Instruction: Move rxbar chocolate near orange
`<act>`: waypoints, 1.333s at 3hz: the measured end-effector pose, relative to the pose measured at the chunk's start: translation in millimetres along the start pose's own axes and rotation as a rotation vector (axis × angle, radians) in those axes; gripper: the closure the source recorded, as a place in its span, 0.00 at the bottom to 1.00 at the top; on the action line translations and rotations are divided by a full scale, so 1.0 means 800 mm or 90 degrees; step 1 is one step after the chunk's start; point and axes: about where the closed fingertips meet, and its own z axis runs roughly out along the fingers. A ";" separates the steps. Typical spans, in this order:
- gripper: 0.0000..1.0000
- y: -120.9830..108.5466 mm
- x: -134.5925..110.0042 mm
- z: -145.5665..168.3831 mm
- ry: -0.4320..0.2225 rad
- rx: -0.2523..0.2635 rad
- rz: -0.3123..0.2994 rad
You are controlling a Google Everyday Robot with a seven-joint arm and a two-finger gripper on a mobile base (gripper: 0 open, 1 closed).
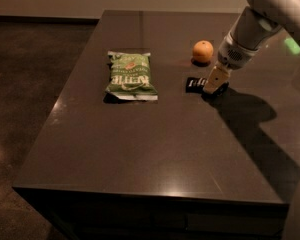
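Claw [213,86] low on the desk [140,154], seemingly closed on one end of the black snack bar [194,83]. Orange [203,51] sits near my claw, untouched; chip bag [131,75] lies left of the bar.

A dark brown, glossy rectangular table [155,149] carries three things, all lying on its far half. The green chip bag [131,75] lies flat, left of the middle, with its printed face up and its long side running away from the viewer. The orange [203,51] sits to the right, nearer the far edge and well apart from the bag. The rxbar chocolate [195,83] lies flat just in front of the orange, near it but not touching, between it and the near half of the table. The gripper [214,85] is down at the tabletop at the bar's right end, and a broad shadow falls across the surface to its right.
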 end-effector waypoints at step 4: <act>0.87 -0.074 -0.011 -0.003 -0.035 0.047 0.059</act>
